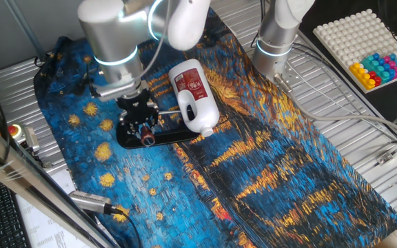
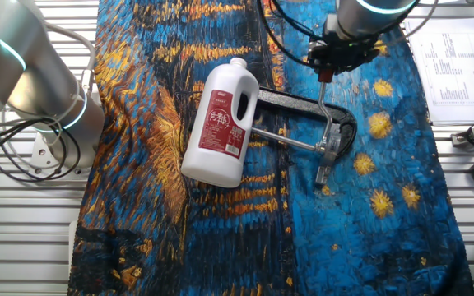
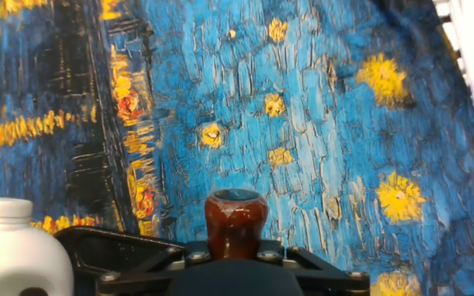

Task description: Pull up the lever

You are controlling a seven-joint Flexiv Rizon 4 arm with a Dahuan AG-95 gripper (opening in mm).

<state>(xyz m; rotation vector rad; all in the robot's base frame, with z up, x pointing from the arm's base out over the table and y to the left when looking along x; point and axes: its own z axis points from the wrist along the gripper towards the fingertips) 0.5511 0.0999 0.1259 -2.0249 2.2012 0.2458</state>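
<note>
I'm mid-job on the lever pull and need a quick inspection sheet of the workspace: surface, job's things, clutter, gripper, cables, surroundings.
Surface: starry-night patterned cloth over a ribbed metal table.
Job's things: lever hinged to a black fixture; its reddish-brown knob sits at the gripper. A plain silver crossbar runs toward the jug.
Clutter: white jug with red label lying on its side, overlapping the fixture.
Gripper: gripper at the knob; it is closed on it.
Cables: grey cables cross the table beside a second arm's base.
Surroundings: white peg tray with coloured pieces; papers; a red button.
</note>
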